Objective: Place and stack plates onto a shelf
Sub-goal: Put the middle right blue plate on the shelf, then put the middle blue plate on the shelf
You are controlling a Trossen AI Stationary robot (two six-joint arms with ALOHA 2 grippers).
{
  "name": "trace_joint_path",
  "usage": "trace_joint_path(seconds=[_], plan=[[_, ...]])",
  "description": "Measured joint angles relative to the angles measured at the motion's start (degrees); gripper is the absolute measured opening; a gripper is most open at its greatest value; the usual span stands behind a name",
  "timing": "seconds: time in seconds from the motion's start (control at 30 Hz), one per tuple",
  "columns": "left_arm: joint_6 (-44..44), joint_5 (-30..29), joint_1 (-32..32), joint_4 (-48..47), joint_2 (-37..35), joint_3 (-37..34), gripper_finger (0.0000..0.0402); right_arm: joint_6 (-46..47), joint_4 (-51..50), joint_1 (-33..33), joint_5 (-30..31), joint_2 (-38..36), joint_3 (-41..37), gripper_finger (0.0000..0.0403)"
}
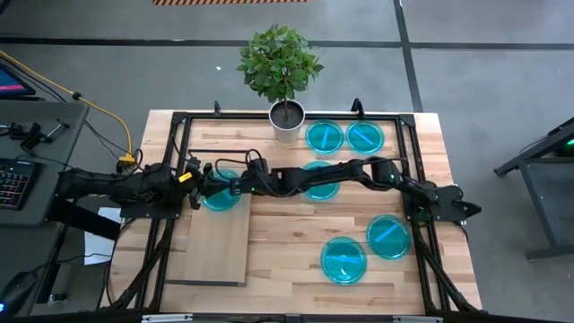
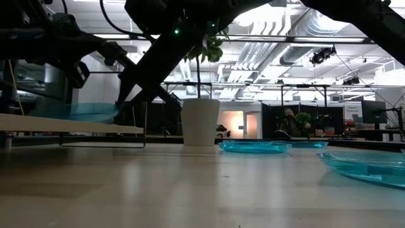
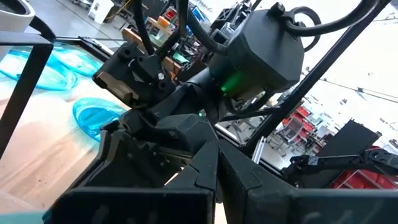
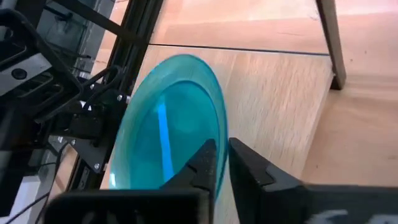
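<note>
On the butcher-block tabletop (image 1: 287, 242), the pale shelf (image 1: 215, 251) lies at the left, where the left gripper (image 1: 193, 184) is seen, its fingers' state not discernible. A cyan plate (image 4: 168, 124) is pinched at its rim by the right gripper (image 4: 222, 163) over the shelf's far end, while five more plates (image 1: 343, 260) lie to the right.

no readable text, labels, brands, numbers or signs in any view

Grey concrete floor (image 1: 484, 81) crossed by dark lines surrounds the table. A keyboard (image 1: 13, 182) lies on a desk (image 1: 54, 135) at one side. Ceiling ducts (image 2: 278, 38), strip lights and distant desks with monitors (image 2: 373, 113) fill the room.
</note>
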Motion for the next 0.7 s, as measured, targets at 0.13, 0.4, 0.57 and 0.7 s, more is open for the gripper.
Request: trace_joint_path(seconds=[0.13,0.4,0.57,0.7], plan=[[0.0,-0.1,0.0,-0.1,0.0,0.0,0.0001,-1.7,-0.1,-0.6,-0.9,0.0,0.1,0.0078],[0.0,-0.1,0.0,-0.1,0.0,0.0,0.0001,-14.5,-6.1,-1.9,-2.7,-2.3,0.4,0.0127],[0.0,-0.1,0.0,-0.1,0.0,0.0,0.0001,-27.4,-21.2,-1.8,-2.5,-6.5,0.5,0.0129],[0.0,-0.1,0.0,-0.1,0.0,0.0,0.0001,-34.2,-35.1,0.0,-0.9,-9.0,0.5,0.0129]])
